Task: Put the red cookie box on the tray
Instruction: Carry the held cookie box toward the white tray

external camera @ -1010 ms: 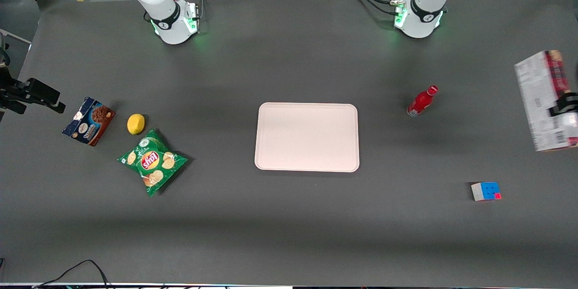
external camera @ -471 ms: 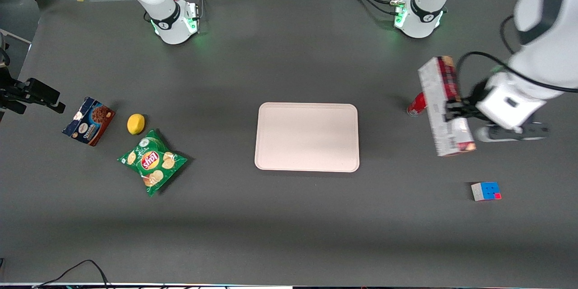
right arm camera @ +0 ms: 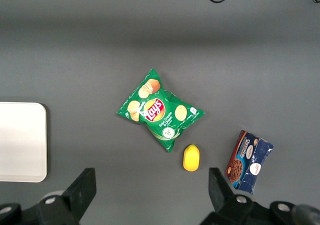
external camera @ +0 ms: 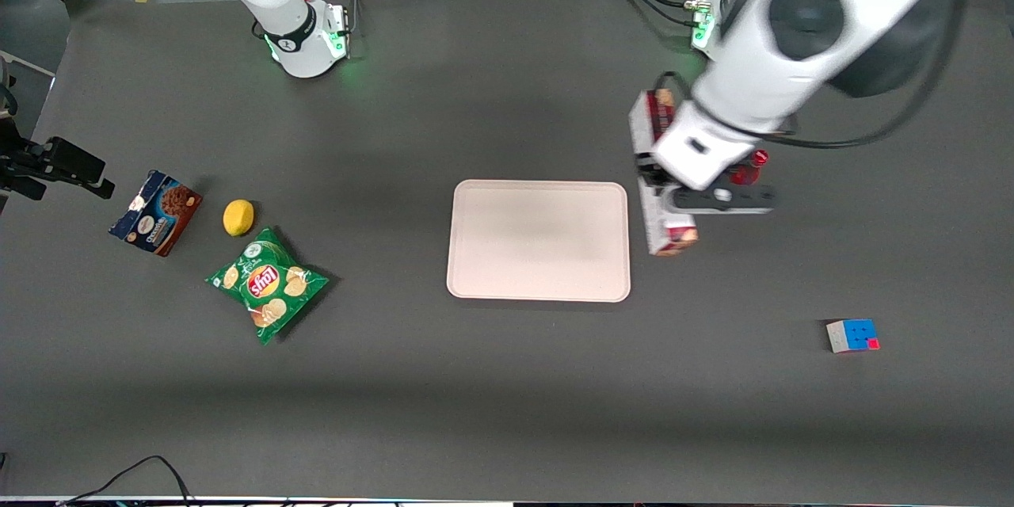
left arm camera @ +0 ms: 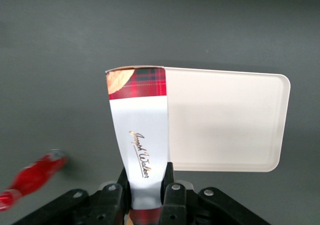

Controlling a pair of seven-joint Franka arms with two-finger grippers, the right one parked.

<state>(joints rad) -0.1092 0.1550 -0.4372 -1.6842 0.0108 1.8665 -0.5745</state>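
End effector (left arm camera: 146, 185): black two-finger unit clenched on the red cookie box (left arm camera: 141, 135), a long slim carton with plaid ends and a glossy white label, carried above the worktop (external camera: 507, 380). In the front view the carton (external camera: 656, 226) hangs just beside the short edge of the tray (external camera: 539, 285) that faces the working arm's end. Tray: flat, pale pink, round-cornered, low-rimmed. A small red bottle (left arm camera: 31, 177) stands near the carton.
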